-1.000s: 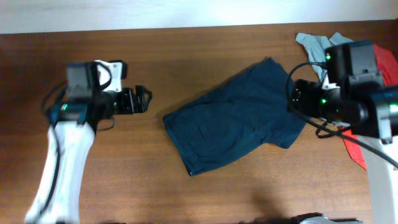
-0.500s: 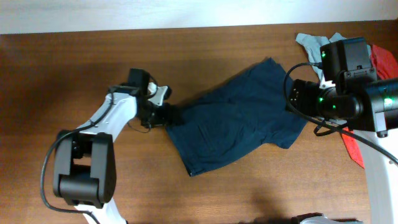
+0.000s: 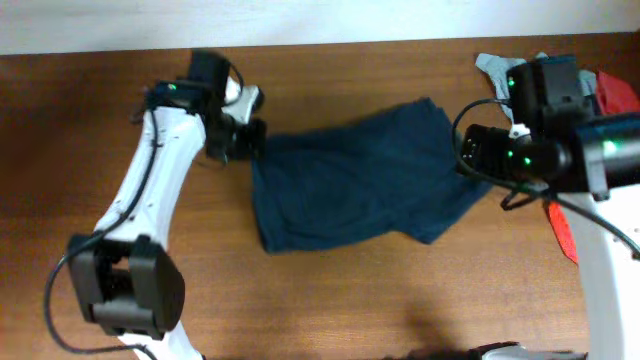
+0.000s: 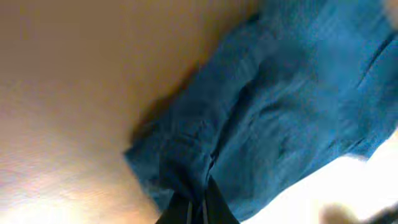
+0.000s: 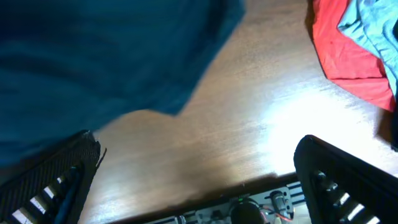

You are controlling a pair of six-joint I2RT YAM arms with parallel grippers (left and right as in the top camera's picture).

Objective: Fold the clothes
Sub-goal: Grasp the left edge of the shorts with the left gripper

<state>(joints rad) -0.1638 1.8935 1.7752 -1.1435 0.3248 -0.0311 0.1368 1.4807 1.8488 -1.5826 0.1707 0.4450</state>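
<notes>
The clothes, dark navy shorts (image 3: pixel 360 185), lie spread across the middle of the table. My left gripper (image 3: pixel 247 140) is shut on a bunched fold at their far left edge. The left wrist view shows the two fingers (image 4: pixel 214 208) pressed together on that fold, with the rest of the shorts (image 4: pixel 280 106) stretching away. My right gripper (image 3: pixel 468 152) hovers open over the right end of the shorts. In the right wrist view its fingers (image 5: pixel 56 180) stand wide apart over bare wood, with the cloth's edge (image 5: pixel 93 56) above them and nothing between them.
A grey garment (image 3: pixel 492 68) and a red garment (image 3: pixel 558 225) lie at the table's right edge, behind and beside the right arm. Both show in the right wrist view, red (image 5: pixel 348 50) and grey (image 5: pixel 379 25). Bare wooden table (image 3: pixel 100 220) extends left and front.
The left arm swung in from the left, reached the shorts' left edge and shut on it. That edge has been drawn toward the back left, shifting the cloth. The right gripper barely moved.
</notes>
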